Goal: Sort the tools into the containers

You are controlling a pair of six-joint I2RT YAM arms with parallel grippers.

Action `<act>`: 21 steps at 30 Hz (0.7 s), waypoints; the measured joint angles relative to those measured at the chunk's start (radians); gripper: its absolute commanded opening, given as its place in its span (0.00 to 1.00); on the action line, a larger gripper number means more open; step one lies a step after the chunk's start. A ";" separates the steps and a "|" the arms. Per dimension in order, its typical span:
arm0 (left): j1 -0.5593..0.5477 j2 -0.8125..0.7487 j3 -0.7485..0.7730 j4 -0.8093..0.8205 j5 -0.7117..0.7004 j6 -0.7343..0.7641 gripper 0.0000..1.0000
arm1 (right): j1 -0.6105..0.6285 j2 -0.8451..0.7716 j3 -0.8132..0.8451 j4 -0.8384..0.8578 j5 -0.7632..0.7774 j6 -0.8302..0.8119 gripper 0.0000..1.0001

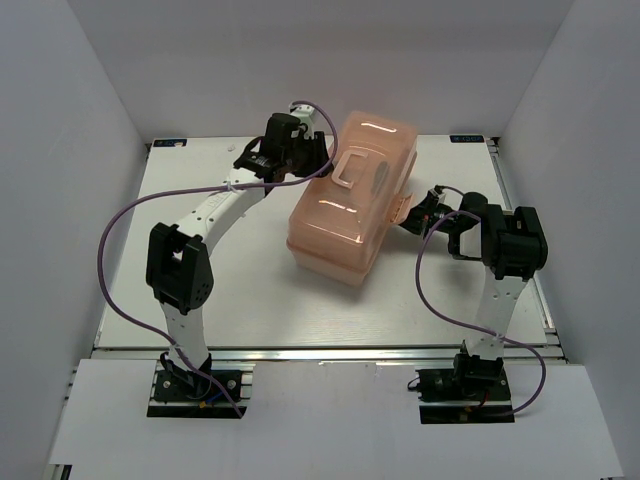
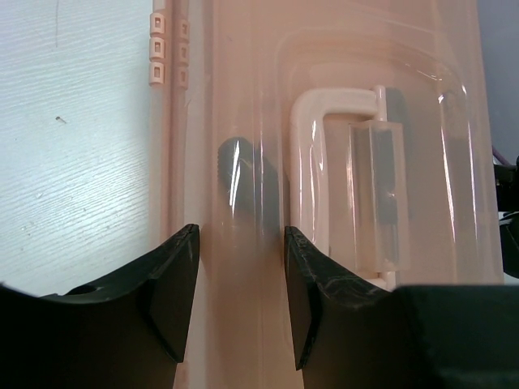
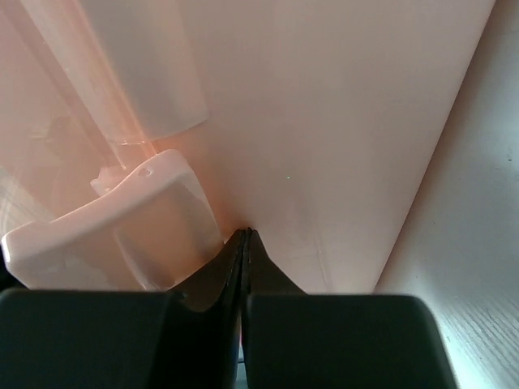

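— Toolbox (image 1: 350, 205) location?
— Sitting closed on the table (image 1: 230, 300), middle of the overhead view, running diagonally from upper right to lower left. Showing its lid handle (image 1: 352, 168) on top and its latch (image 1: 402, 208) toward the right of the frame.
— Tools?
— Not showing outside the box. Only appearing as a dark blur (image 2: 243, 182) through the lid, centre of the left wrist view; probably being a handle inside, not telling which.
— Left gripper (image 2: 241, 239)?
— Hanging over the lid at the box's upper-left end, spreading its fingers about halfway, most likely gripping the lid edge, sitting just left of the lid handle.
— Right gripper (image 3: 246, 237)?
— Resting at the latch side, squeezing its fingers together with no gap and nothing between them, touching the box wall with the tips just right of the latch in its own view.
— Handling?
— Judging it as thin, stiff, glossy plastic: likely weighing little, sliding easily on the smooth table, flexing slightly under a push. Probably needing steadying from above while working the latch.
— Best hold?
— Hooking under the latch's free lip for unfastening; taking the lid handle or lid edge for lifting. Avoiding the rounded lid top, looking too slick for a pinch.
— Screwdrivers afterwards?
— Expecting them rigid, light, prone to rolling; pinching across the handle rather than the thin shaft.
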 measured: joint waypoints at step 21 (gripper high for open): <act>0.011 0.000 0.006 -0.008 -0.009 -0.013 0.54 | 0.026 -0.278 0.292 -1.123 0.282 -1.114 0.00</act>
